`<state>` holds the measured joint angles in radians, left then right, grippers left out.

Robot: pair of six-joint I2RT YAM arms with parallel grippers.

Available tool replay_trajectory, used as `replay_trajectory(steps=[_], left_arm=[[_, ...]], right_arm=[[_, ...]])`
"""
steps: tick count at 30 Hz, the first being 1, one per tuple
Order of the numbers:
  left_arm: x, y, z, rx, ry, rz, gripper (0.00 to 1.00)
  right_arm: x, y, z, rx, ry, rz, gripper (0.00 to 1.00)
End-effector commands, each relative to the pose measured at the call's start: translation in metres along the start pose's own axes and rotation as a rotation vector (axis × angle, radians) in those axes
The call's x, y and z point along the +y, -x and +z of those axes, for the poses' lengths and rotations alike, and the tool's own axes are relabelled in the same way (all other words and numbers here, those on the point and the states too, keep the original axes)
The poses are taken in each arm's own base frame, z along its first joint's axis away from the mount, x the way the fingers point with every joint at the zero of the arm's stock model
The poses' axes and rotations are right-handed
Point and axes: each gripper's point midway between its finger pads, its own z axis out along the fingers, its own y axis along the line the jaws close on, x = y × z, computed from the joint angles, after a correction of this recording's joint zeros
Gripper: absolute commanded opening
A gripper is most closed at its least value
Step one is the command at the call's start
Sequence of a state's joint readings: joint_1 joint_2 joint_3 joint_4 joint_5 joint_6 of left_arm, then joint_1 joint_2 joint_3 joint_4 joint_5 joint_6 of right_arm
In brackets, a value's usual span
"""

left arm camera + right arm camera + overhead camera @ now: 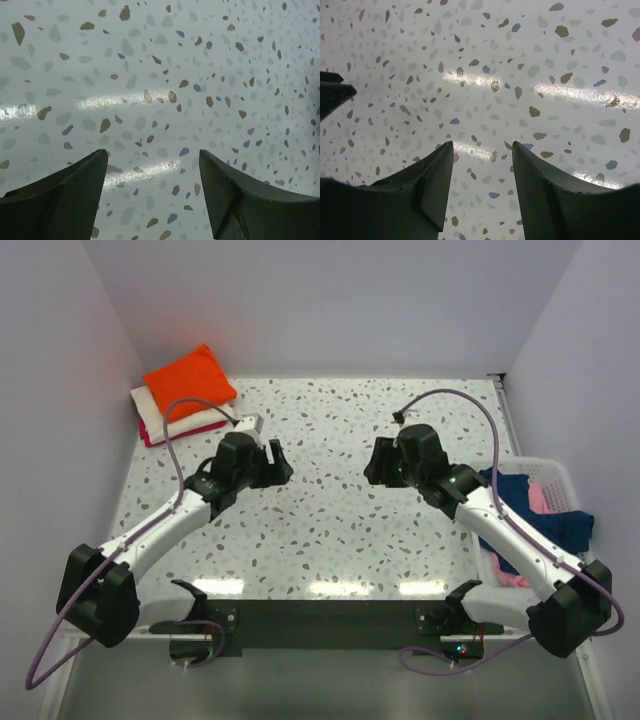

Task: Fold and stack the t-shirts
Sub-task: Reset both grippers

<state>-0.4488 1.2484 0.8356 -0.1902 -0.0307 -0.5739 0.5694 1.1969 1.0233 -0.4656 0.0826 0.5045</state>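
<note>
Folded t-shirts are stacked at the far left corner in the top view: a bright orange one (190,376) on top, a cream one (178,418) under it and a magenta one (160,437) at the bottom. A navy blue t-shirt (545,515) and a pale pink one (540,497) lie crumpled in the white basket (548,466) at the right. My left gripper (277,461) hovers open over bare tabletop, nothing between its fingers (82,182). Across the middle, my right gripper (374,462) is open too, its fingers (540,175) empty above the speckled surface.
The terrazzo-patterned table (330,510) is walled at the back and on both sides. The basket stands against the right wall beside my right arm. The tip of the other gripper (332,92) shows at the left edge of the right wrist view.
</note>
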Motion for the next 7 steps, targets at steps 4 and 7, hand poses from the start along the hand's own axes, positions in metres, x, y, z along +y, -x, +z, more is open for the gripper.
replay_trajectory(steps=[4,7], left_arm=[[-0.029,0.001,-0.013,-0.047,-0.102,0.039,0.78],[-0.035,0.008,-0.019,-0.045,-0.116,0.079,0.78]], right_arm=[[-0.018,0.007,-0.018,-0.080,-0.069,-0.006,0.53],[-0.021,0.007,-0.018,-0.082,-0.087,0.008,0.54]])
